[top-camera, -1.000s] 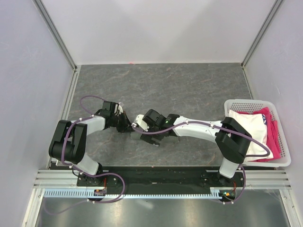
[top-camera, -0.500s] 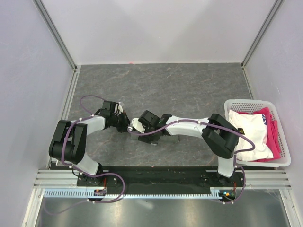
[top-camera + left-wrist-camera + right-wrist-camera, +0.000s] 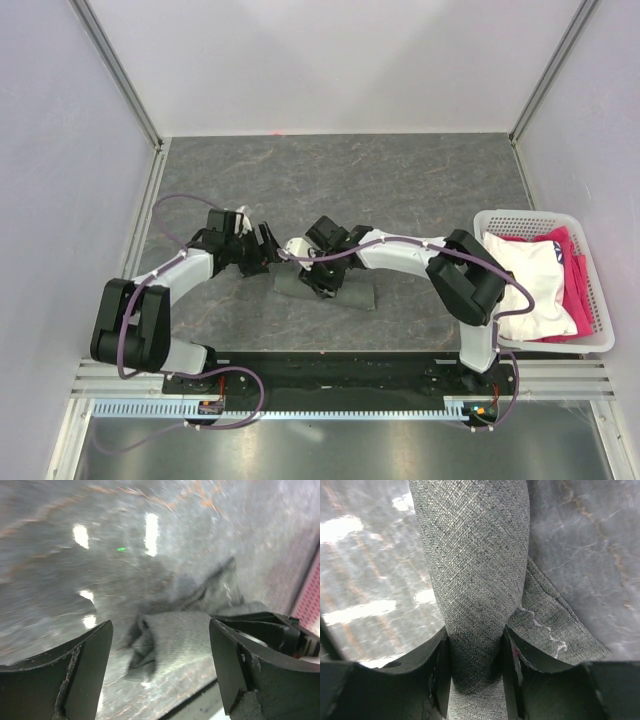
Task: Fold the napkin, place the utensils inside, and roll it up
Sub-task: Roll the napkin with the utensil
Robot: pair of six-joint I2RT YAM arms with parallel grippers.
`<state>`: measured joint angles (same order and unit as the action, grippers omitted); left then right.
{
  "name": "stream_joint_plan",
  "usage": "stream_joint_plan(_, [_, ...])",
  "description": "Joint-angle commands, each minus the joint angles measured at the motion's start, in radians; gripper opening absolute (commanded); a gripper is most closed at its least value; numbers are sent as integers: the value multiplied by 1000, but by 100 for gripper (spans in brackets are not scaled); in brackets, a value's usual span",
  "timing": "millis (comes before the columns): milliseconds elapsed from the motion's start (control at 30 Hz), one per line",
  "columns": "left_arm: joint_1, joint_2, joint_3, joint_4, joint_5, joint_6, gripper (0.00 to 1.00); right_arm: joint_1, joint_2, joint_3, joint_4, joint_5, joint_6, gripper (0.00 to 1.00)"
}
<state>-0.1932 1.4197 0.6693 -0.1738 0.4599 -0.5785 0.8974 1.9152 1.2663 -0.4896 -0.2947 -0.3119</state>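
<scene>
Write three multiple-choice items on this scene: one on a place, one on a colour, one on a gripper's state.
1. Where does the white basket stand?
A. at the right side of the scene
B. in the far left corner
C. between the two arms

2. What colour is the rolled napkin?
A. pink
B. dark grey
C. orange

3. How is the left gripper?
A. shut on the napkin
B. shut on nothing
C. open

Key: 1 A, the top view shows it at the far right. 2 B, the right wrist view shows a dark grey weave. 3 C, its fingers stand wide apart in the left wrist view.
</scene>
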Motion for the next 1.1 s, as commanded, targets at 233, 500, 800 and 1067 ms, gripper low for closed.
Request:
stream_joint_plan(233, [20, -306, -203, 170, -52, -24, 81, -118, 154, 60, -155, -452, 89, 45])
stream_joint_plan(500, [18, -315, -272, 269, 45, -26, 67, -204, 290, 146, -211, -676, 106, 45])
stream_joint_plan(800, [15, -211, -284, 332, 95, -30, 52, -233, 373, 205, -225, -718, 140, 45])
stream_joint_plan(1067, [11, -139, -286, 365, 111, -32, 32, -241, 392, 229, -227, -709, 161, 46])
